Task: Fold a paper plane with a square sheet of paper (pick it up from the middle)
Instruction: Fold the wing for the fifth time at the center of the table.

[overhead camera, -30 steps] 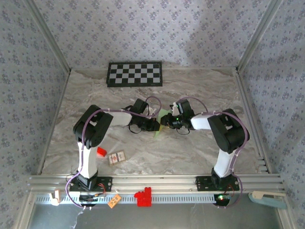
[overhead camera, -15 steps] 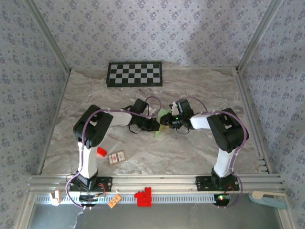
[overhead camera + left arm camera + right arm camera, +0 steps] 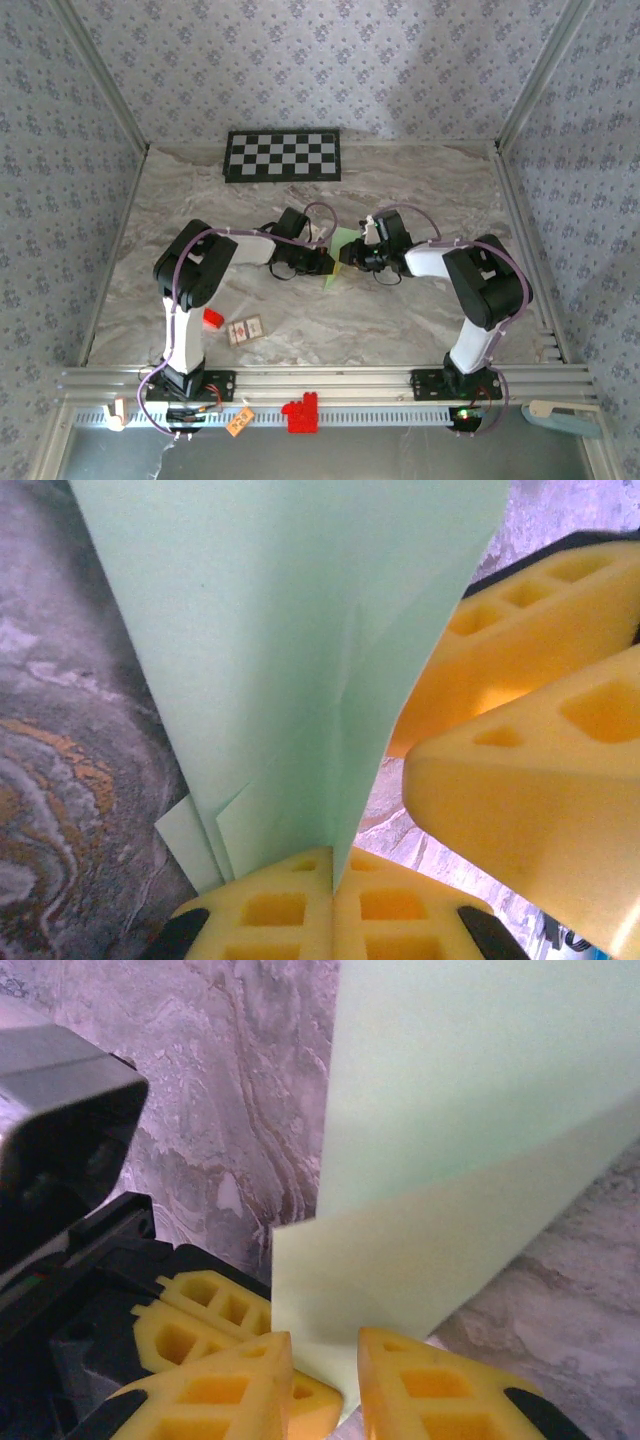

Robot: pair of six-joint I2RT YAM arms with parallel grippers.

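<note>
Left jaws clamp green paper (image 3: 280,660); marbled tabletop (image 3: 400,320), floral walls (image 3: 300,60).

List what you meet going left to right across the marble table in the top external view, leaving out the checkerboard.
small red block → small card → left hand → green paper, between the two hands → right hand

Robotics lab test cell: a left arm (image 3: 190,275) and a right arm (image 3: 485,285) bolted to an aluminium rail (image 3: 330,381), a marble-print table (image 3: 400,320) boxed by patterned walls (image 3: 330,60), a checkerboard (image 3: 283,155) at the rear.
</note>
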